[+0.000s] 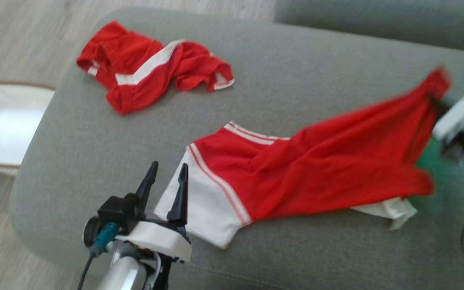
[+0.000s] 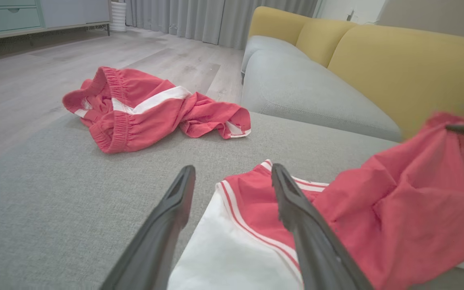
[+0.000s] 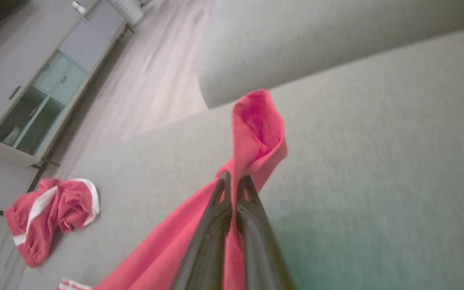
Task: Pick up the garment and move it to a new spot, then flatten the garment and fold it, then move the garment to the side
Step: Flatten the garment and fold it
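Cabinet [image 3: 42, 104] (wrist views), right gripper [image 3: 234, 180] pinching garment [image 3: 258, 125]

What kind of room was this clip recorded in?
Most likely a home living room: a grey fabric sofa seat with mustard-yellow back cushions, a pale wood-look plank floor, grey floor-length curtains and a pale green cabinet.

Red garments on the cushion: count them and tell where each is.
2. Crumpled red shorts lie far left on the cushion. A red and white shirt stretches across the near middle, one end pinched in the right gripper. Nothing seems hidden.
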{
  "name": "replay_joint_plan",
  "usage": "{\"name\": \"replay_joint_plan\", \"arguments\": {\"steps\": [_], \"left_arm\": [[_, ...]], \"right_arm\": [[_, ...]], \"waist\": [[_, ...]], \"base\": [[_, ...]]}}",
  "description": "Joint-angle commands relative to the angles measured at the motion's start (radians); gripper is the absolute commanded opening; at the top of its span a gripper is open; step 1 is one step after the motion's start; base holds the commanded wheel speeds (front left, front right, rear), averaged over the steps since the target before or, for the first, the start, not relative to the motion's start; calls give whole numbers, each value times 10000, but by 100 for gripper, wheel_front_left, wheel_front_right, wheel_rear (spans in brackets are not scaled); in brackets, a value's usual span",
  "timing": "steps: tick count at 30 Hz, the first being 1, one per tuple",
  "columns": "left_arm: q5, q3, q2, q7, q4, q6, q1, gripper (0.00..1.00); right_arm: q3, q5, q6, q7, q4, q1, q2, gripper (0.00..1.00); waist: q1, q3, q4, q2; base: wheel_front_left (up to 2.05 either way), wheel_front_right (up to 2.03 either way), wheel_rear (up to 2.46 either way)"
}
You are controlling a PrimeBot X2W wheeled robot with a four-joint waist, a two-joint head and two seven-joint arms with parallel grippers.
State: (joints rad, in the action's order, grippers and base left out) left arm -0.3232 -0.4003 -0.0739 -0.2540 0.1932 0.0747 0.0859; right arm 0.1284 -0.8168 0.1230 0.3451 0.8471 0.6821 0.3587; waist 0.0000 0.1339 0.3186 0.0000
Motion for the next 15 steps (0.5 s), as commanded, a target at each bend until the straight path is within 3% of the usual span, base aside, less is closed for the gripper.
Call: {"name": "replay_joint_plan", "arguments": {"steps": [1, 7, 10, 12, 15], "left_arm": [[116, 388, 78, -78, -409, -44, 456, 100], [169, 169, 206, -78, -489, -86, 731, 100], [86, 42, 228, -78, -526, -34, 822, 100], [-43, -38, 231, -78, -546, 44, 848, 100], [-142, -39, 233, -78, -533, 186, 884, 100]], "right_arm": [[255, 68, 77, -124, -426, 731, 319, 0], [683, 277, 77, -624, -399, 2008, 1050, 0], [807, 599, 77, -1117, 224, 2593, 1420, 0], [912, 692, 77, -1247, 759, 2782, 1393, 100], [1105, 757, 77, -1877, 1180, 2841, 1293, 100]], "waist": [[0, 550, 386, 0], [0, 1337, 971, 0], [0, 1572, 1198, 0], [0, 1591, 1244, 0], [0, 1448, 1139, 0]], "base": [[0, 0, 0], [0, 0, 0], [0, 0, 0], [0, 0, 0], [0, 0, 0]]}}
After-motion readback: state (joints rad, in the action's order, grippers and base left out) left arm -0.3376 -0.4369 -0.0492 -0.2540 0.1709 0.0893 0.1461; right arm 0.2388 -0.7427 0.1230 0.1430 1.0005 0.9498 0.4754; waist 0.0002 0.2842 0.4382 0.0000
